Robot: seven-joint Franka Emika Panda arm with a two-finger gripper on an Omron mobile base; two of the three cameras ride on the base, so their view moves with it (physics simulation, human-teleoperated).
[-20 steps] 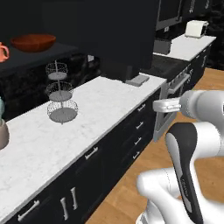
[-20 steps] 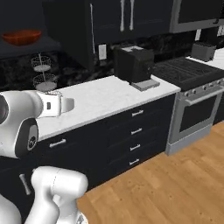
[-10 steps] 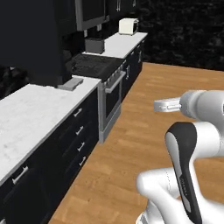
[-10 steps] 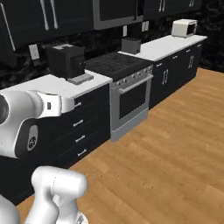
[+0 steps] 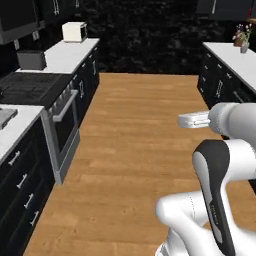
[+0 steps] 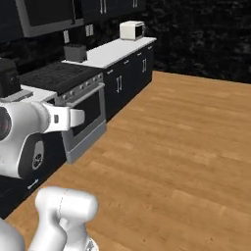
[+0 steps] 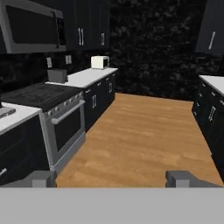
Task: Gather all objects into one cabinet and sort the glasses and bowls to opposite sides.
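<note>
1. None of the cups or the bowl lay in sight; where they stood could not be told from these views.
2. The end effector stood with its jaws wide apart and empty, facing down the wooden floor.
3. The step looked like travel: best to keep the arm tucked, clear of the stove on the left and the far-right counter.
4. The jaws were best left spread until a cup was squarely ahead.
</note>
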